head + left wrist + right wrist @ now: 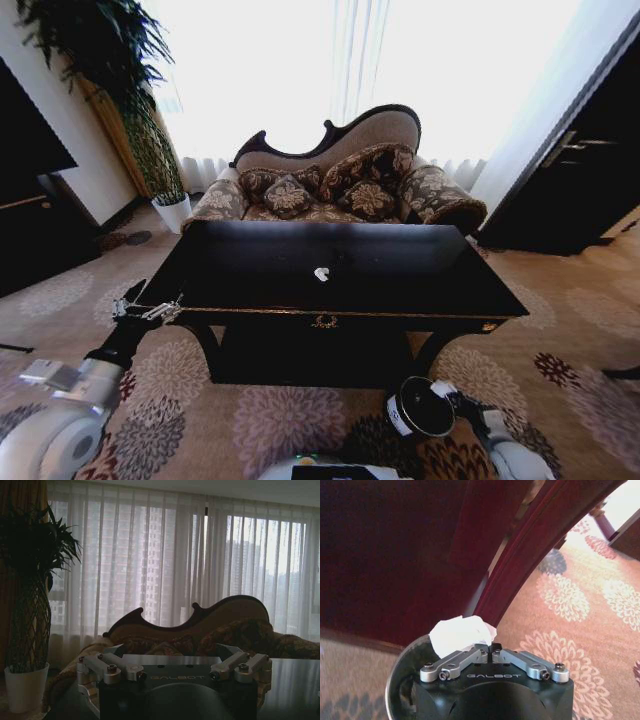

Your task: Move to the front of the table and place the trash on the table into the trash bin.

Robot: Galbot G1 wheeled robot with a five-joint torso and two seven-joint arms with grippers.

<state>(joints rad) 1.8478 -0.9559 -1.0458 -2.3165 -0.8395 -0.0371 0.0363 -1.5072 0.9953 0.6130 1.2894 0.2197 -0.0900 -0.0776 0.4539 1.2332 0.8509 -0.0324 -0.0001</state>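
Carpeted floor: right gripper [492, 652] clenches tissue [461, 634] over bin [420, 406]; left gripper [175, 672] spread.

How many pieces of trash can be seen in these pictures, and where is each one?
2. One small white bit lies near the middle of the table. One crumpled tissue is pinched by the right gripper over the bin. More may be hidden inside the bin.

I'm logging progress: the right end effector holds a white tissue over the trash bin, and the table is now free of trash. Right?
Not quite. The right end effector does pinch the white tissue over the trash bin, but the table isn't free of trash: the head view shows a small white scrap near its middle. The left end effector waits open by the table's left corner.
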